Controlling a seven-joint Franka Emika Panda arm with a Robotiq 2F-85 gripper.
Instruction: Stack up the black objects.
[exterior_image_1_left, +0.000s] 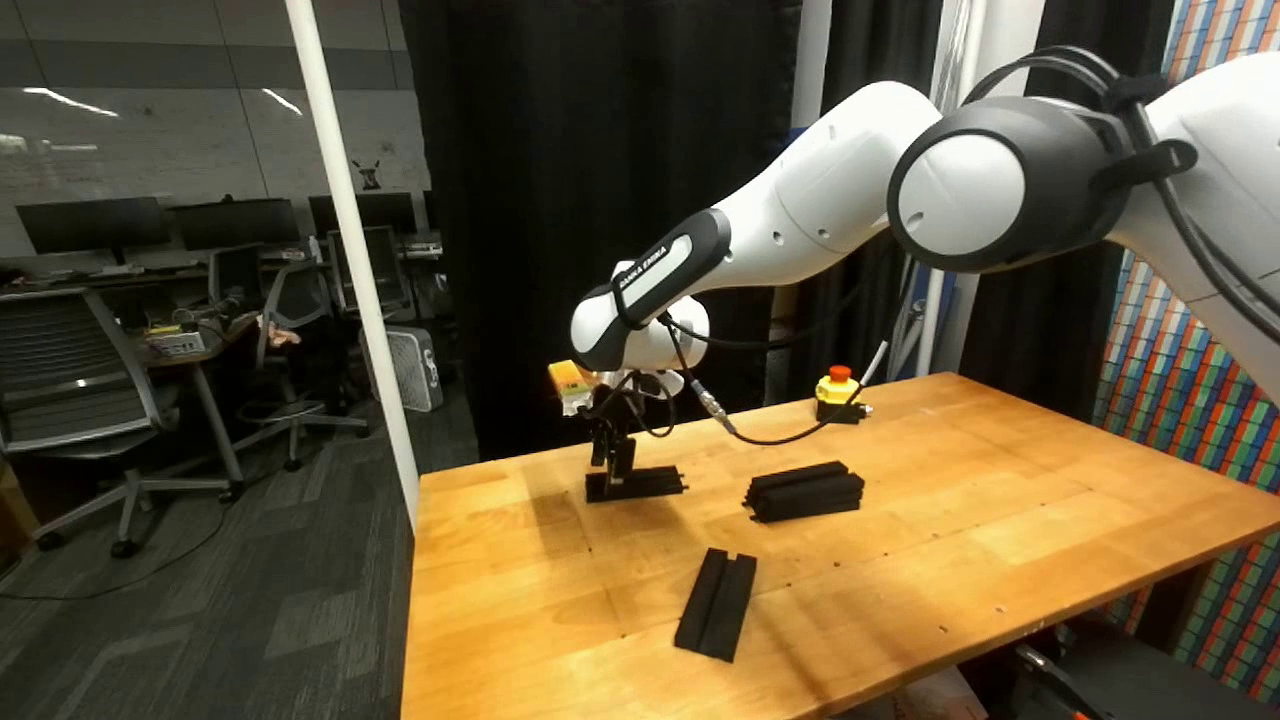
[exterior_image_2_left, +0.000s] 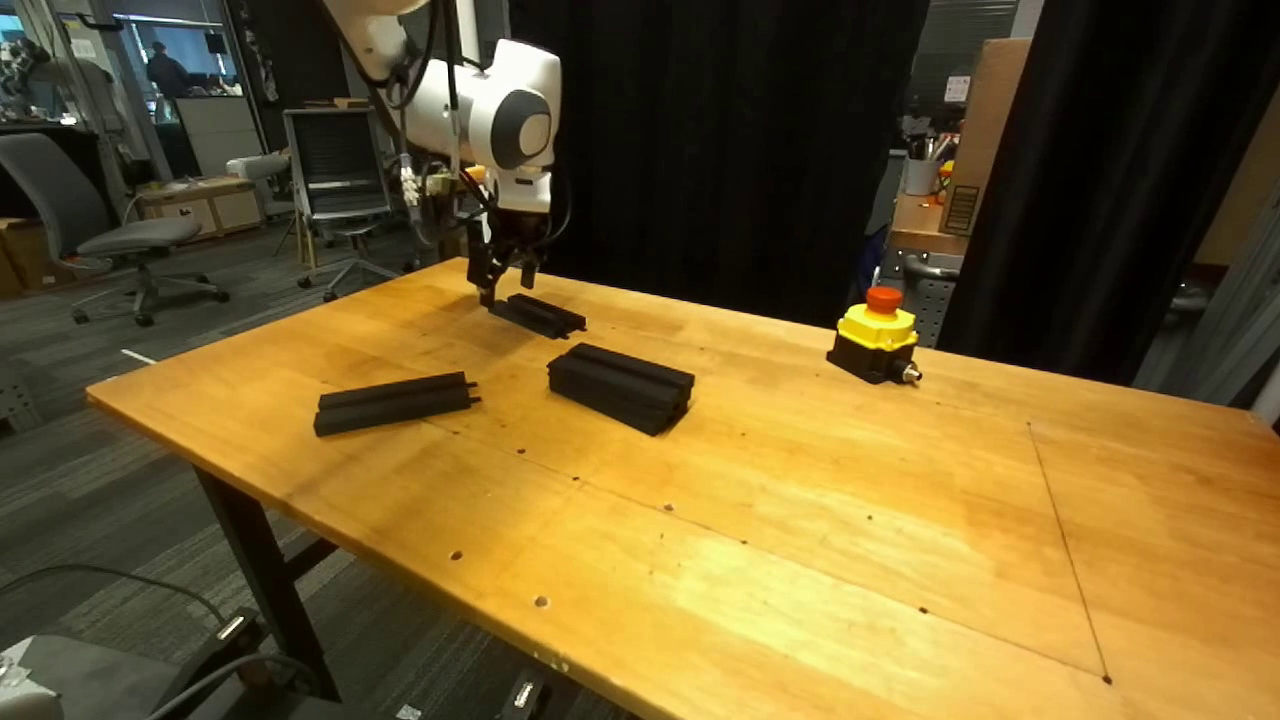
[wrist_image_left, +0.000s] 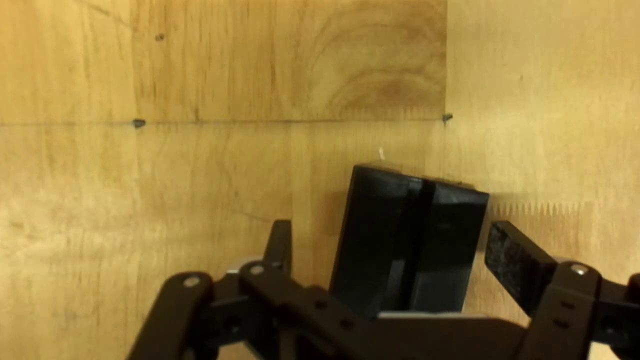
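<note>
A flat matte black piece with a groove along it lies on the table at the back, below my gripper; it also shows in an exterior view. In the wrist view this black piece lies slightly tilted between my two spread fingers, with gaps on both sides and closer to the right finger. Its near end is hidden behind the gripper. My gripper is open and empty. A thicker black pile stands mid-table. Another grooved black piece lies apart toward the front.
The wooden table carries a yellow-and-red emergency stop button with a cable at its back edge; it also shows in an exterior view. Black curtains hang behind the table.
</note>
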